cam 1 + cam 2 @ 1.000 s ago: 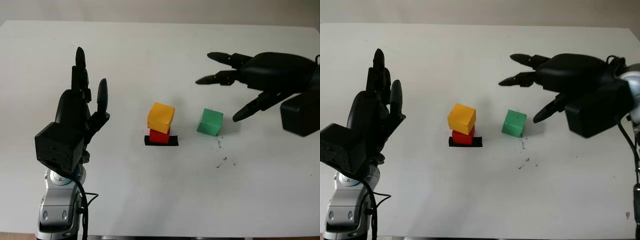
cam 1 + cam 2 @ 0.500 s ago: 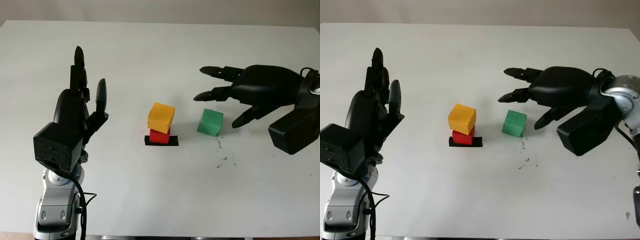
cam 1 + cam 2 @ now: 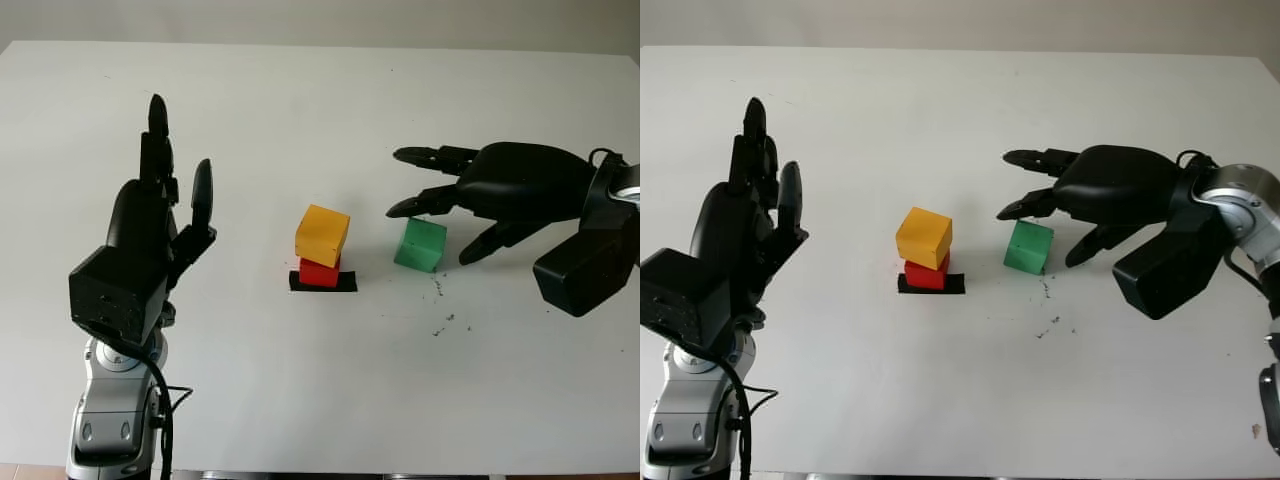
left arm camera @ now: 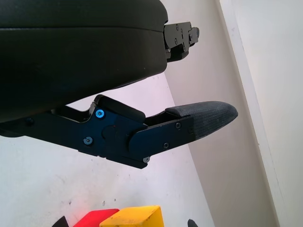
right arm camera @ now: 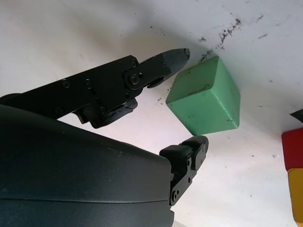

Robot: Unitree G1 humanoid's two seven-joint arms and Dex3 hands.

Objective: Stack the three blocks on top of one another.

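A yellow block [image 3: 322, 235] sits on a red block [image 3: 319, 273], which stands on a black mark [image 3: 323, 284] at mid-table. A green block [image 3: 420, 245] lies on the table just right of that stack. My right hand [image 3: 450, 205] hovers over the green block, open, with fingers on either side of it but not touching; the right wrist view shows the green block [image 5: 205, 96] between two fingertips [image 5: 177, 55]. My left hand [image 3: 160, 215] is raised at the left, open, holding nothing.
The white table [image 3: 300, 120] stretches around the blocks. Dark specks [image 3: 442, 322] dot the surface in front of the green block. The table's front edge runs along the bottom of the head views.
My right hand has come down toward the green block, its fingers now straddling it. The left hand and the blocks have stayed put.
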